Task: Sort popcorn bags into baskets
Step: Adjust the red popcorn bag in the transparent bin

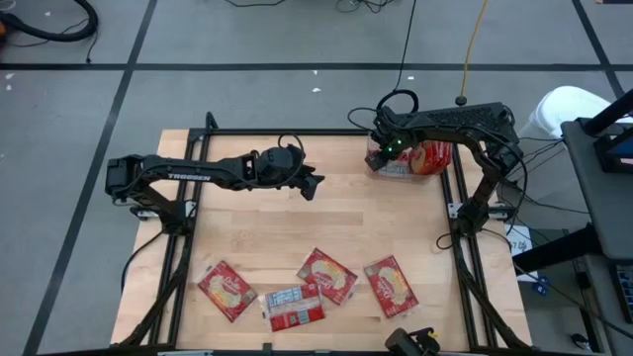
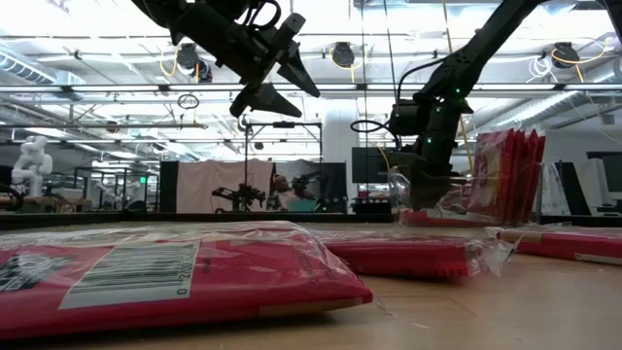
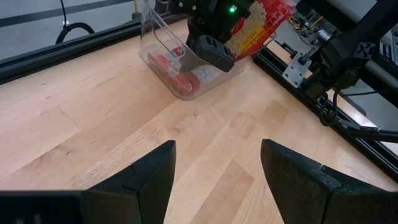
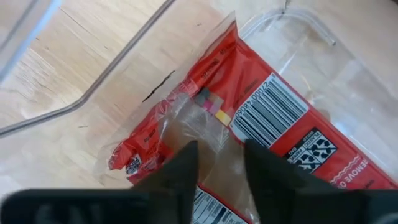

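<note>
Dark fingers of the right gripper (image 4: 217, 168) stand narrowly apart over the clear wrapper end of a red popcorn bag (image 4: 261, 118) that lies barcode-side up on the floor of the clear plastic bin (image 1: 407, 158); whether the fingers pinch that wrapper cannot be told from the pictures. The bin sits at the far right corner of the wooden table (image 1: 297, 227), and several more red packets (image 2: 505, 175) stand upright inside it, so part of the sorting appears done. The left gripper (image 1: 315, 184) hangs above the table's middle, jaws well apart and holding nothing. Four bags remain unsorted along the near edge: one at the left (image 1: 226, 289), one label-side up (image 1: 295, 307), one overlapping it (image 1: 327, 275), and one at the right (image 1: 391, 284). No second basket is in view. As a judgement, the task is past its midpoint, with these four packets left to carry across to the bin.
</note>
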Tool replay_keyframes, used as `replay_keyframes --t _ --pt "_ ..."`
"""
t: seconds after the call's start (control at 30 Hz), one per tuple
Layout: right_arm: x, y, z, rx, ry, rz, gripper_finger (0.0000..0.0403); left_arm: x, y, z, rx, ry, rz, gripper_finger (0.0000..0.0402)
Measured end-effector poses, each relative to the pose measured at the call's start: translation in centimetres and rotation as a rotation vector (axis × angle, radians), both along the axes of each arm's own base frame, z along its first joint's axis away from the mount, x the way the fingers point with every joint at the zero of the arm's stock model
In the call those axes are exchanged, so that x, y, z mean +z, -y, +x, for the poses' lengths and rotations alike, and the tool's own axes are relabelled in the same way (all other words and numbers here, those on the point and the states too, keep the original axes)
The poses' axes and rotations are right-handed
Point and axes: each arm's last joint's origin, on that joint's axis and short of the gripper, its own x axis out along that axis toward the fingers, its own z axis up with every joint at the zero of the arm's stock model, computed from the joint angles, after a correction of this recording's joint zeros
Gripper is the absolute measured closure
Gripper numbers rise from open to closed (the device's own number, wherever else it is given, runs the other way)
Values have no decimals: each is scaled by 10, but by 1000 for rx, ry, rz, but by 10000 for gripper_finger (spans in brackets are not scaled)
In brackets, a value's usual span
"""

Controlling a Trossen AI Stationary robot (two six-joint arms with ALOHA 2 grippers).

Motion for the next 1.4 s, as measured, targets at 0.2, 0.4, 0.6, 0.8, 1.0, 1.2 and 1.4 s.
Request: replay_keyframes --t 0.2,0.4,0.6,0.8,1.0,1.2,1.4 --pt "0 1 1 15 11 -15 393 0 0 0 0 0 0 160" --pt "6 1 1 2 51 -20 402 0 0 0 0 0 0 160" --pt "25 -2 -1 -11 107 -67 403 0 0 0 0 0 -1 160" --pt "37 -4 -4 -19 132 -89 403 0 0 0 -1 -1 1 160" --pt "45 -5 -5 -13 167 -95 403 0 0 0 -1 -1 1 160" --pt "59 -8 -7 -8 214 -123 403 0 0 0 0 0 0 160" --pt "68 -12 -11 -1 227 -133 403 1 0 1 1 17 2 160"
